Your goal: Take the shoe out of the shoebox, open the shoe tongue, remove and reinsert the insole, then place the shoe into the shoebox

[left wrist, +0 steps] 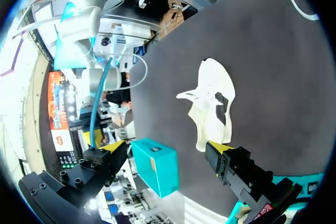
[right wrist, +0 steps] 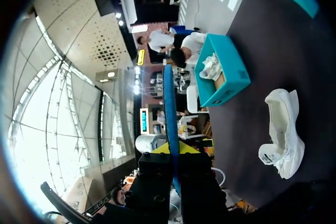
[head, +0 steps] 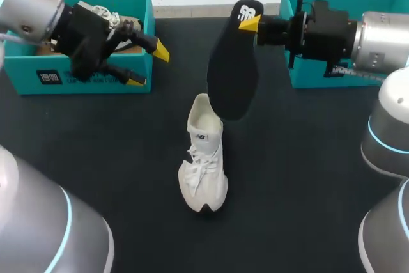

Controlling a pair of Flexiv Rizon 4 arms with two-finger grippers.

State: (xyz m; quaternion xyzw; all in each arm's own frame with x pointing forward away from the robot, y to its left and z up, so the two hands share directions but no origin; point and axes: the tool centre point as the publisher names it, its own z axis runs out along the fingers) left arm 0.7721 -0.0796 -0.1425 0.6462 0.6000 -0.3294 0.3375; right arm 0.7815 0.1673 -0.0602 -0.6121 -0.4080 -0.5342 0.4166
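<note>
A white shoe (head: 204, 164) (left wrist: 212, 103) (right wrist: 283, 129) stands upright on the dark table, toe toward the front edge; it also shows ahead of each gripper. My right gripper (head: 250, 23) is shut on the heel end of a black insole (head: 233, 62), which hangs in the air over the shoe's heel opening. In the right wrist view the insole (right wrist: 169, 108) is edge-on, a thin blue strip pinched by that gripper (right wrist: 173, 148). My left gripper (head: 148, 65) hovers open and empty in front of the left teal shoebox (head: 77, 75), its tips (left wrist: 167, 148) spread wide.
The left shoebox (right wrist: 223, 72) holds a second white shoe (right wrist: 211, 66). Another teal box (head: 319, 4) sits at the back right behind my right arm, also seen past the left gripper (left wrist: 157, 166). Dark tabletop surrounds the shoe.
</note>
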